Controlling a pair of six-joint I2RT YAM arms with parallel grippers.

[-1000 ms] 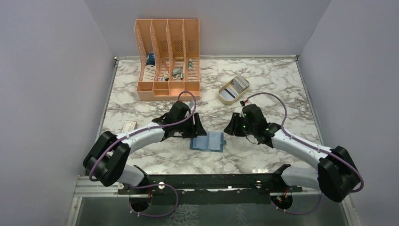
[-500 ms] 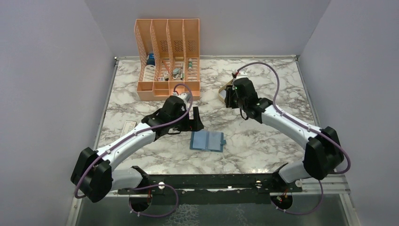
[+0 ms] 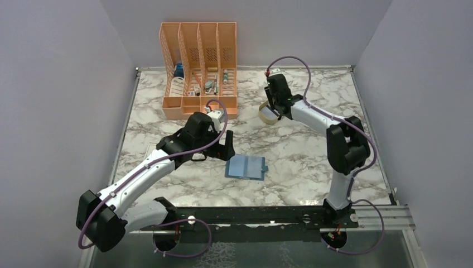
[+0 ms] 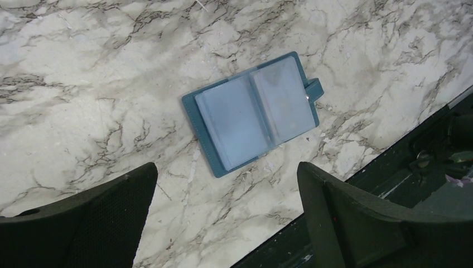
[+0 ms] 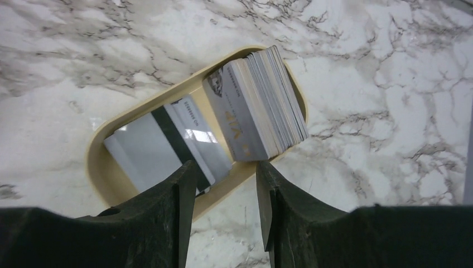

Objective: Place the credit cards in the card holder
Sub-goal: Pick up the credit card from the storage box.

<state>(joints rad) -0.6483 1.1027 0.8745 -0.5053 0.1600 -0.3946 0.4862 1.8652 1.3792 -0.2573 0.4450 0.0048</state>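
Note:
The teal-blue card holder (image 3: 246,167) lies open and flat on the marble, its blue-grey slots (image 4: 254,109) facing up. My left gripper (image 3: 225,146) hangs just left of it, wide open and empty (image 4: 227,173). The credit cards sit in a beige oval tray (image 5: 100,173): a thick grey and tan stack (image 5: 256,106) stands on edge beside flat pale cards with a dark stripe (image 5: 167,139). My right gripper (image 3: 272,107) hovers over the tray's near rim, jaws a little apart and empty (image 5: 225,167). It hides most of the tray (image 3: 266,117) in the top view.
An orange slotted file rack (image 3: 199,67) with small items stands at the back left. A small white box (image 3: 152,149) lies at the table's left edge. A black rail (image 3: 251,215) runs along the front edge. Grey walls enclose three sides.
My right arm swung from beside the card holder out to the far tray. My left gripper drew back from the card holder, up and to the left. The holder stayed put.

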